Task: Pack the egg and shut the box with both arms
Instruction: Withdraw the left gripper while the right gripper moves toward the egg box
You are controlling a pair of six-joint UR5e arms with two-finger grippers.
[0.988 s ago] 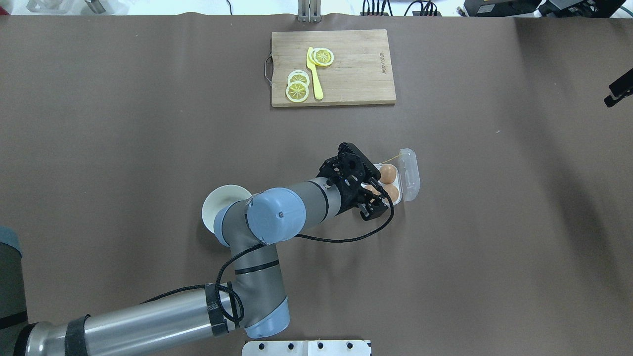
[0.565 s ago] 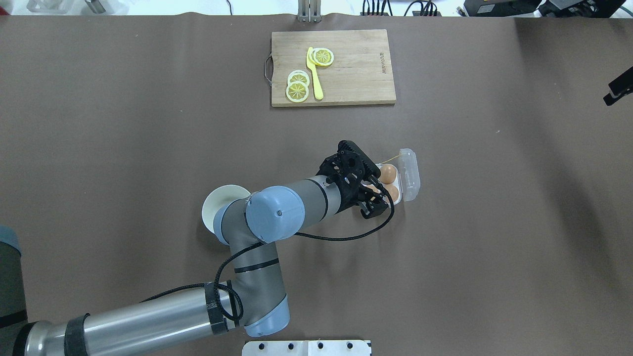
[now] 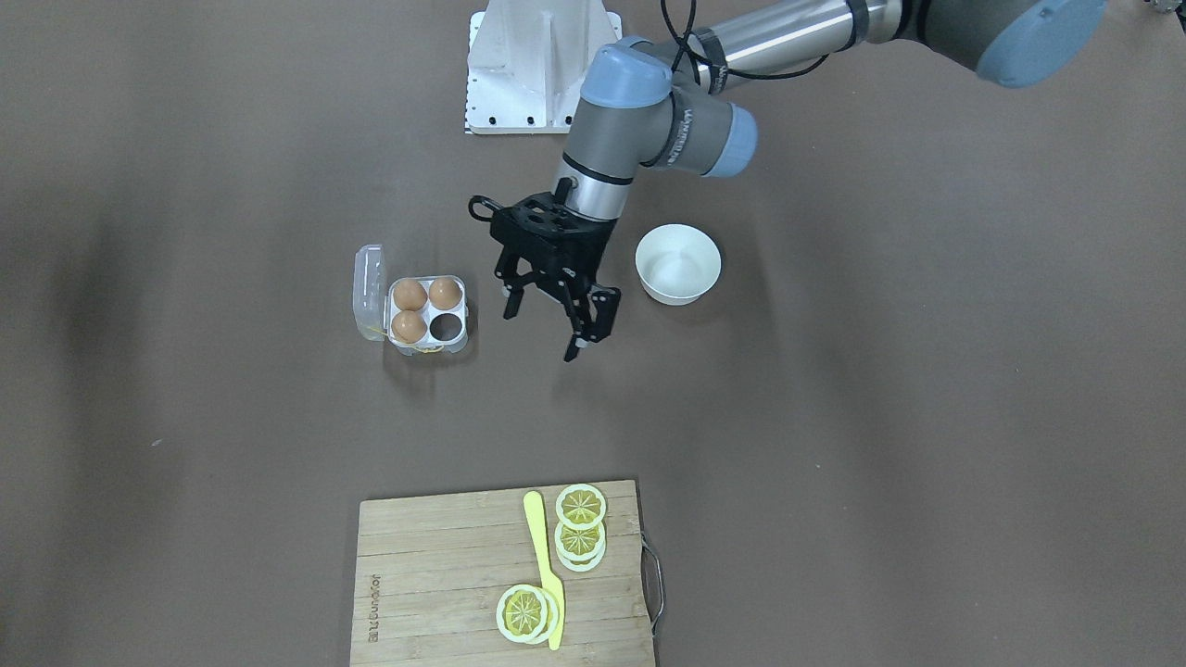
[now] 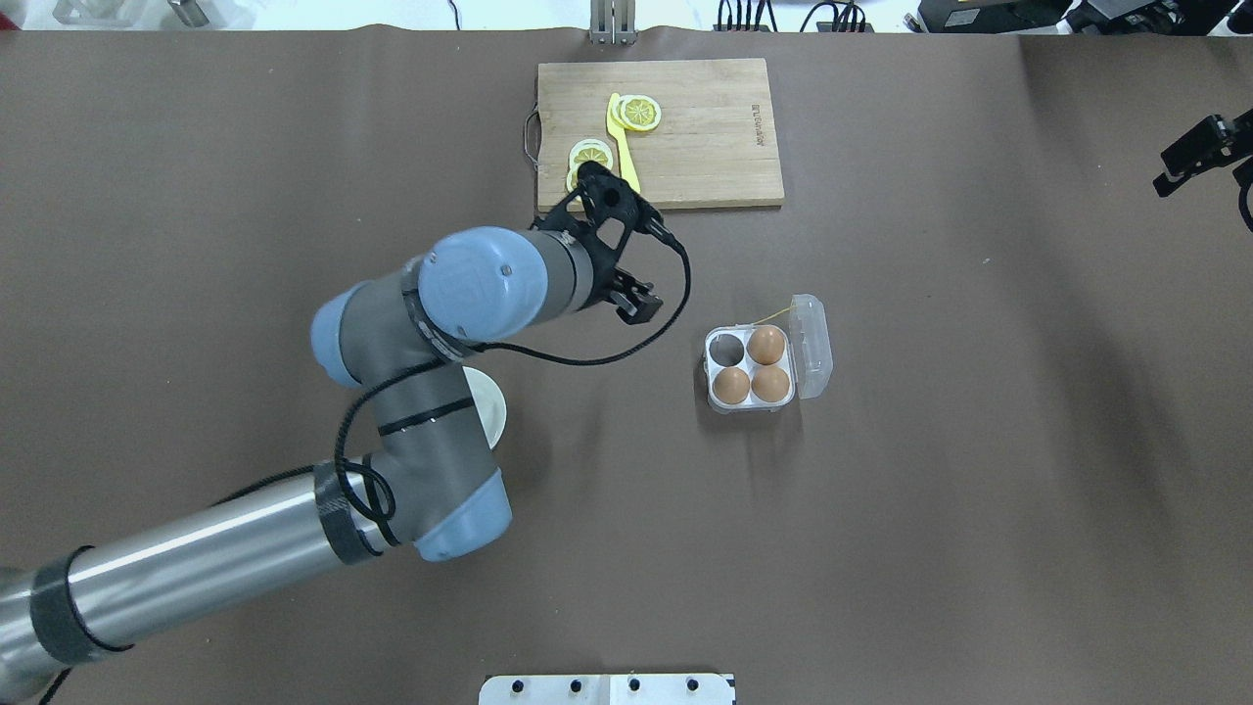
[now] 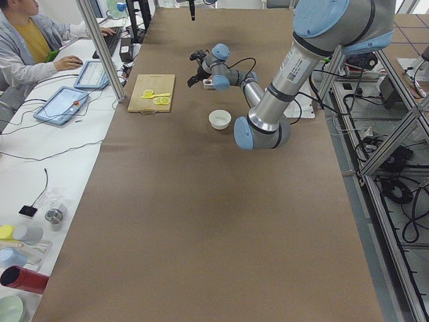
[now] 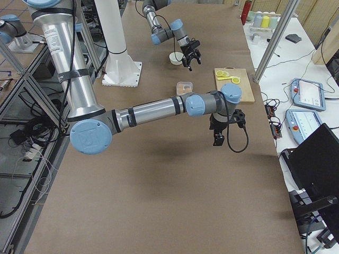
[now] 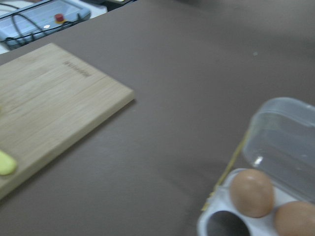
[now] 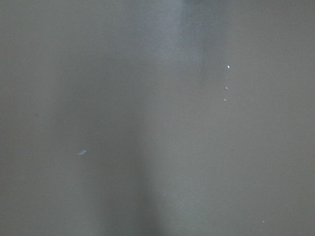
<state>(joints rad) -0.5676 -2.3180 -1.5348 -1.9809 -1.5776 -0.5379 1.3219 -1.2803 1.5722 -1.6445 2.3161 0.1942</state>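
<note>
The clear egg box [image 4: 749,407] stands open on the brown table, its lid [image 4: 813,345] folded out to the right. Three brown eggs sit in its cells [image 4: 766,344] [image 4: 731,385] [image 4: 771,383]; the far-left cell [image 4: 726,347] is empty. The box also shows in the front view [image 3: 428,348] and the left wrist view [image 7: 209,223]. My left gripper [image 3: 542,333] is open and empty, raised to the left of the box, between it and the white bowl. My right gripper [image 4: 1189,157] shows only partly at the right edge; it is open.
A white bowl [image 3: 678,264] stands empty by the left arm's wrist. A wooden cutting board [image 4: 705,137] at the far side holds lemon slices [image 4: 639,113] and a yellow knife [image 4: 623,157]. The right wrist view shows only bare table.
My left gripper has pulled away from over the box, up and to the left toward the board. An egg now shows in the near-left cell. The right gripper has edged further in.
</note>
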